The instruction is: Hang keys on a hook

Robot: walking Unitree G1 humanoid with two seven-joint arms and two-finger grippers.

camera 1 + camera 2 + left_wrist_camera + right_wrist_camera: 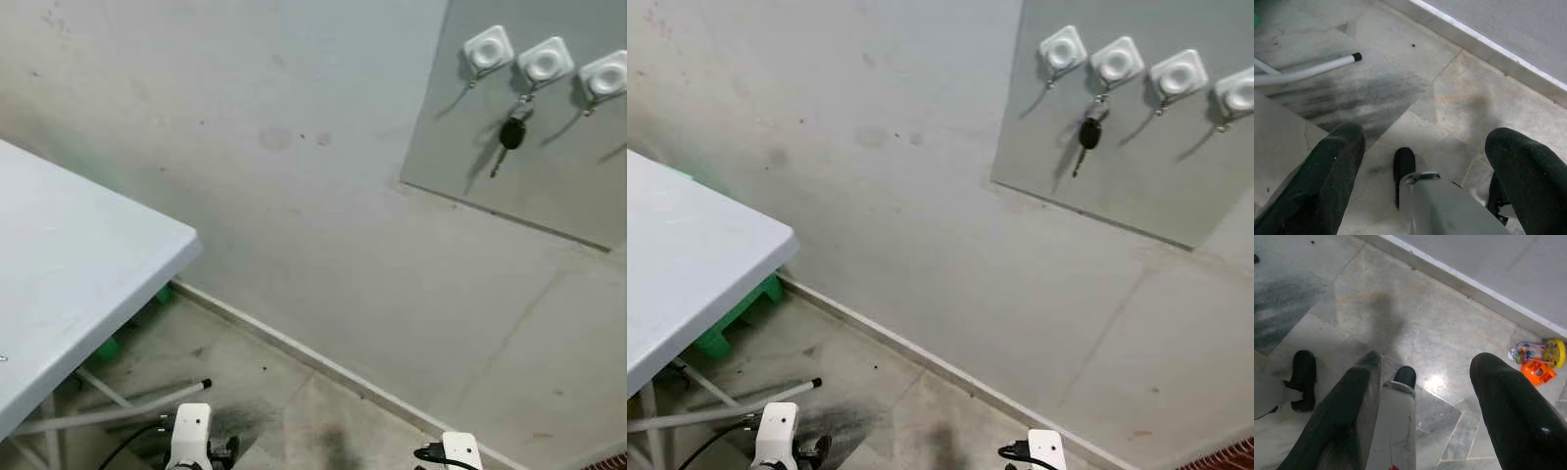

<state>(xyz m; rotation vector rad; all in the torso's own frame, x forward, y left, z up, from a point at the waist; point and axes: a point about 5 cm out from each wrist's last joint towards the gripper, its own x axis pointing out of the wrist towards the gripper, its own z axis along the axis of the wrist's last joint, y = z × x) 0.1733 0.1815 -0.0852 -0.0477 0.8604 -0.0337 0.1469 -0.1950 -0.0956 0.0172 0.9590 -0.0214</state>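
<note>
Well above the floor both arms hang idle; the left gripper (pixel 1425 181) has its two black fingers spread wide with nothing between them, and the right gripper (pixel 1425 401) likewise stands wide and empty over the marbled floor tiles (pixel 1415 318); in the right wrist view a small colourful toy (pixel 1537 360) lies on the tiles near the white skirting (pixel 1464 286). A white metal table leg (pixel 1308 71) with a black end cap rests on the floor in the left wrist view. To the robot's left a white table (pixel 69 264) juts in, with something green (pixel 725 328) on the floor beneath it. Further off, on the grey wall (pixel 274 176), a grey panel (pixel 549 186) carries a row of square white hooks (pixel 1063 49); the keys (pixel 511 132), black-headed, hang from the second hook (pixel 545 63) from the left, clear of the panel; no writing or brand is legible anywhere.
</note>
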